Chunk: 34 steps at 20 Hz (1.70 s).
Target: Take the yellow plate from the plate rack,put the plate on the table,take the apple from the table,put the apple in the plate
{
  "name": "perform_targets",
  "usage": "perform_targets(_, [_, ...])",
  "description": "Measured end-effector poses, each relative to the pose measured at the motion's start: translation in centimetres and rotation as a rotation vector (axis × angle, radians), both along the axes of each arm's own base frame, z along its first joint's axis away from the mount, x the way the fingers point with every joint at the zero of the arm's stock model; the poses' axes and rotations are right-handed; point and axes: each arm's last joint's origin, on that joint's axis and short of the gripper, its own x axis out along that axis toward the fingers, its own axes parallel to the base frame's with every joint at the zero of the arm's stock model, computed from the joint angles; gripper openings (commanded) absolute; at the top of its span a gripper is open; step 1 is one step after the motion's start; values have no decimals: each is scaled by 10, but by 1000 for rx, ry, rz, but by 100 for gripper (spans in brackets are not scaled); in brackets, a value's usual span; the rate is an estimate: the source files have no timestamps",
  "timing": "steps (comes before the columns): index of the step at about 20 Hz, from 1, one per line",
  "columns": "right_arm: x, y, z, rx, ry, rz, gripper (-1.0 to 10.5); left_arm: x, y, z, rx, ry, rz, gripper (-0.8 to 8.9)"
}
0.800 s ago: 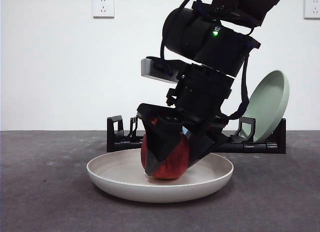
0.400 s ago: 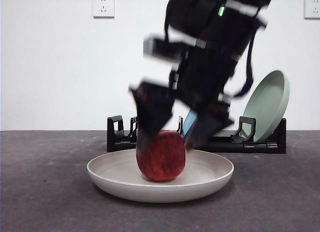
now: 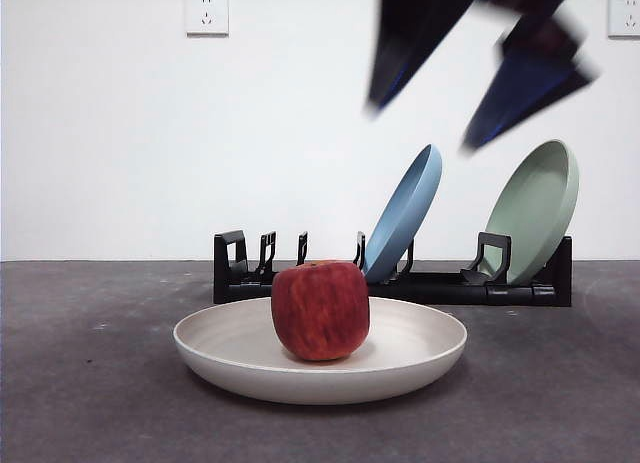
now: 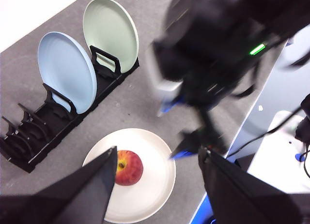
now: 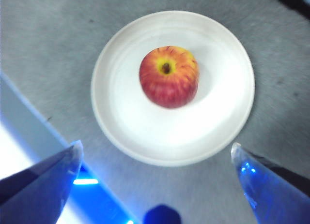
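Dark grey mottled matte table (image 3: 90,403), two items resting directly on it.
Large round cream shallow plate (image 3: 420,355) sits near the front; long low black plastic pronged rack (image 3: 440,288) stands behind it, apart, close to the white wall.

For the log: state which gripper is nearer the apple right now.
Right, as far as the views show. The right gripper hangs open above the apple, which sits in the yellow plate. The left gripper, also open, looks down from higher and off to one side.
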Motion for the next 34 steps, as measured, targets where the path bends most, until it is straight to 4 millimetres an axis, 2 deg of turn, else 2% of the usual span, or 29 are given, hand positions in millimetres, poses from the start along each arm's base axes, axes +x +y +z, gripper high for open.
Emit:
perform_targets(4, [-31,-29,22,19,-16,-3,628,-1,3,-4,50,20,0,283])
perform_targets(10, [-68,-59,33,72,93,50,589,-4,8,-12,139,76,-23,273])
perform_targets(11, [-71,-61,33,70,107,50,548,-5,9,-13,147,92,-37,241])
perform_targets(15, [-78,-67,33,56,138,42,255,-8,10,-16,166,160,-102,-24])
perform_targets(17, [-79,-67,33,67,160,52,-31,-9,11,-18,181,179,-115,-8])
perform_targets(18, [-80,-67,33,74,167,59,-2,-9,12,-18,187,184,-116,-8])
perform_targets(34, [-81,-66,33,98,190,77,2,-10,13,-20,205,196,-113,-4])
